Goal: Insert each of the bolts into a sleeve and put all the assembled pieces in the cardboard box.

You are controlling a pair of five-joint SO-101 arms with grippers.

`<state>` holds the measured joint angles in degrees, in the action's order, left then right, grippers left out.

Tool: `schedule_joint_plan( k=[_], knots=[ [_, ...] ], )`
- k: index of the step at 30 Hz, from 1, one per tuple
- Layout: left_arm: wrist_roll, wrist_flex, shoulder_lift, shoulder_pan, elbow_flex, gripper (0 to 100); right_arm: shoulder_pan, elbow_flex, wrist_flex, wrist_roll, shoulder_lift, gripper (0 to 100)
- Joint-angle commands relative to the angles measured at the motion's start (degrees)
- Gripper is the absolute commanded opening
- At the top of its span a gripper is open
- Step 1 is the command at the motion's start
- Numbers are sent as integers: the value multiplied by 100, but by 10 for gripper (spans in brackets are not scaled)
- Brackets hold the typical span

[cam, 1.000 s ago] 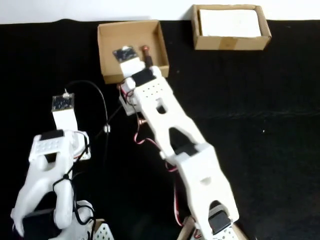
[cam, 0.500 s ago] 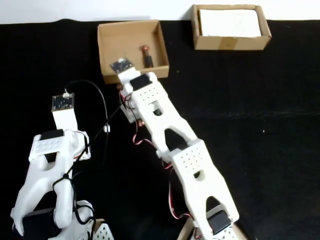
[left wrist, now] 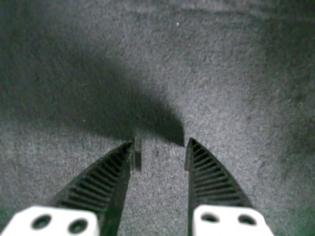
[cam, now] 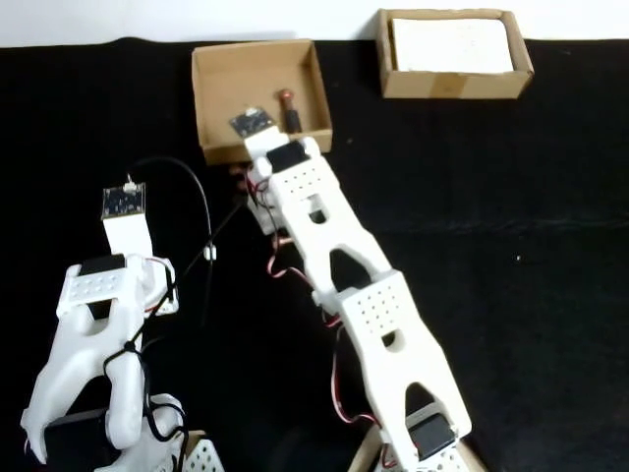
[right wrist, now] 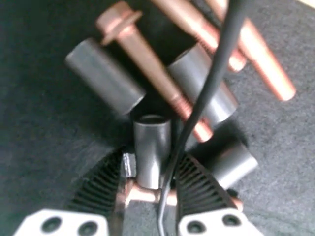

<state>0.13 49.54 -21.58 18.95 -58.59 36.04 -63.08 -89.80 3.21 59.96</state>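
The cardboard box (cam: pixel 241 79) stands at the back of the black cloth with one bolt-in-sleeve piece (cam: pixel 289 108) inside. My right gripper (right wrist: pixel 153 158) is shut on a dark sleeve (right wrist: pixel 150 142) with a loose copper bolt lying crosswise at its near end. Just beyond it lies a pile of copper bolts (right wrist: pixel 147 59) and dark sleeves (right wrist: pixel 103 73). In the high view the right arm's wrist (cam: pixel 270 157) sits at the box's front wall. My left gripper (left wrist: pixel 158 147) is open over bare cloth, at the left of the table (cam: pixel 123 206).
A second cardboard box (cam: pixel 457 84) with a white sheet inside stands at the back right. A black cable (cam: pixel 201 211) loops between the two arms and crosses the right wrist view (right wrist: pixel 206 93). The right half of the cloth has free room.
The right arm's wrist has drawn back from over the box's inside to its front wall. The left arm has not moved.
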Motion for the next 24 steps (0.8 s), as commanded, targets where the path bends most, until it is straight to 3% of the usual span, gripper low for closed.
schedule_joint_plan(
  k=[1,7,12,15,18,24],
  knots=[
    [-9,9,4,66,189,161,57,-1253,-857,9,-84,5],
    [0,0,22,66,189,161,-233,-2765,-1130,0,-198,5],
    [396,26,4,31,224,164,-778,-2598,-1138,0,-1262,5],
    [431,237,-4,-163,321,164,-1270,-1938,-1138,0,-2229,5],
    [492,1134,-4,-629,892,165,-1842,-778,-1138,0,-3345,5],
    [1723,3042,48,-1921,2545,263,-2923,2545,-1121,0,-5727,5]
  ],
)
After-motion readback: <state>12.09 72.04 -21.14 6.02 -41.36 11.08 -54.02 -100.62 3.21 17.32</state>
